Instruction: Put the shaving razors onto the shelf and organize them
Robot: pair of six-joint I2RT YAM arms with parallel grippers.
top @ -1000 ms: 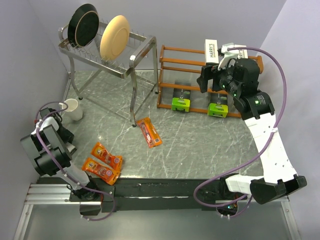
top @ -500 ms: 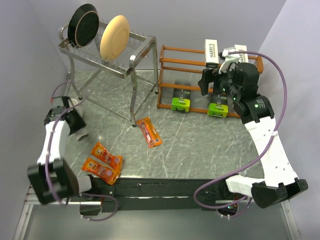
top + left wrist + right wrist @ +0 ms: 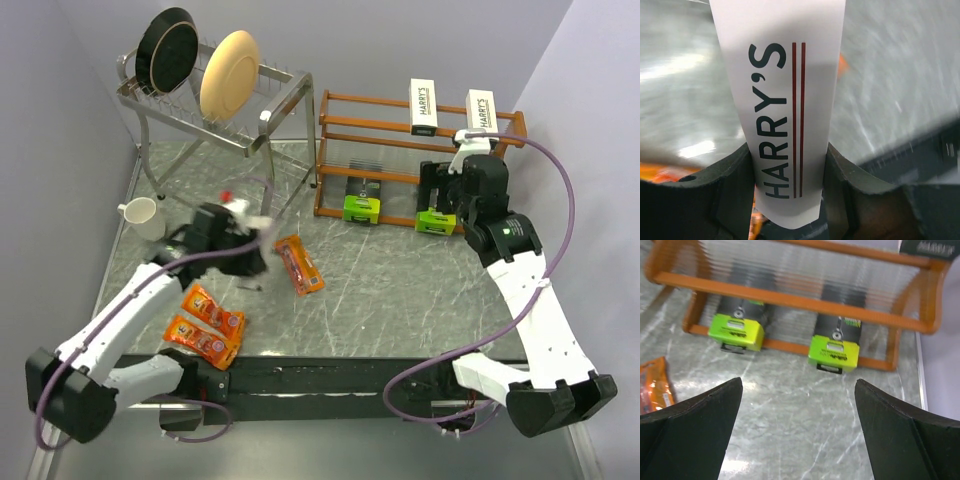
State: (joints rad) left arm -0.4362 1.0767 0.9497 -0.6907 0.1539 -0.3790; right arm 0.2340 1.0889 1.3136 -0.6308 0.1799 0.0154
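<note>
My left gripper (image 3: 787, 165), beside the white mug (image 3: 140, 215) a second ago, has swung out over mid-table, now clamped on a white HARRY'S box (image 3: 785, 100). My right gripper (image 3: 798, 384) has dropped back from the shelf (image 3: 370, 125) top tier, uncovering the second HARRY'S box (image 3: 482, 108).

Bright even light; glare on tabletop (image 3: 680, 70); motion blur in left wrist view

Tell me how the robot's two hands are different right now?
The left gripper is shut on a white HARRY'S box; the right gripper is wide open and empty. The left hangs near the orange packs; the right faces the wooden shelf. Both have two dark fingers.
</note>
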